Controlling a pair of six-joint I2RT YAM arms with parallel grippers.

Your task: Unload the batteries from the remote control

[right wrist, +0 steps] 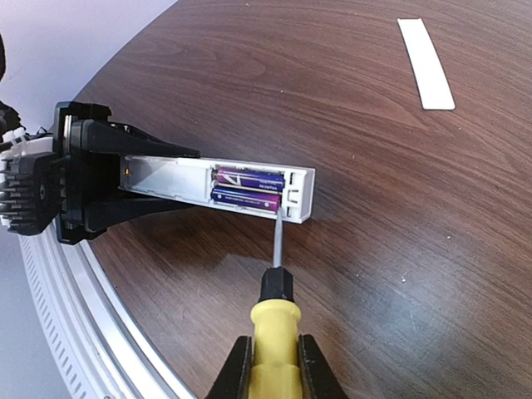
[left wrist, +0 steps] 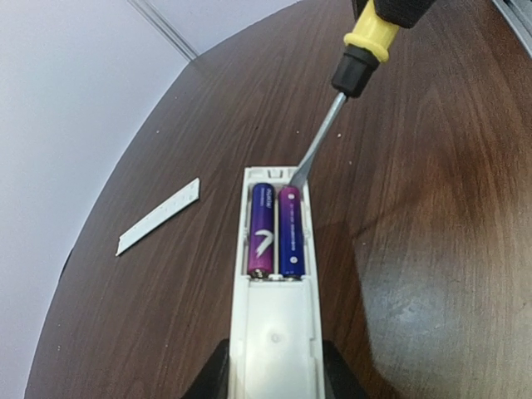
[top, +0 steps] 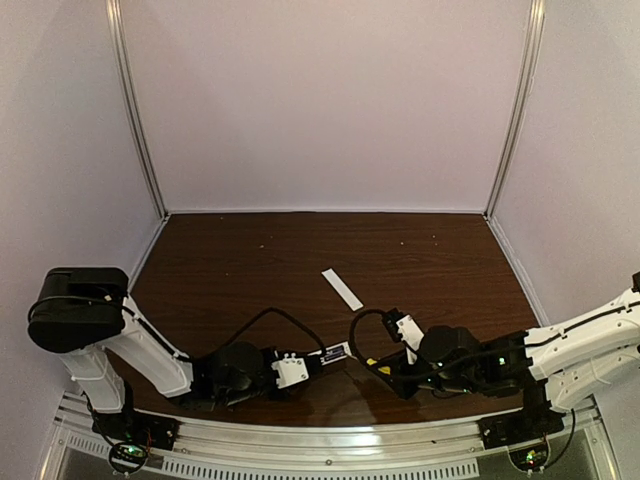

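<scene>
My left gripper (left wrist: pixel 274 374) is shut on the white remote control (left wrist: pixel 274 324), holding it with its open battery recess facing up; the remote also shows in the right wrist view (right wrist: pixel 174 176) and the top view (top: pixel 335 353). Two purple-blue batteries (left wrist: pixel 278 230) lie side by side in the recess, also in the right wrist view (right wrist: pixel 247 189). My right gripper (right wrist: pixel 274 366) is shut on the yellow-handled screwdriver (right wrist: pixel 275 332). Its blade tip (left wrist: pixel 298 176) touches the far end of the nearer battery, at the remote's end wall.
The thin flat white cover strip (top: pixel 342 289) lies loose on the dark wooden table (top: pixel 420 260), beyond the grippers; it also shows in the left wrist view (left wrist: pixel 158 216) and the right wrist view (right wrist: pixel 426 63). Pale walls enclose the table on three sides.
</scene>
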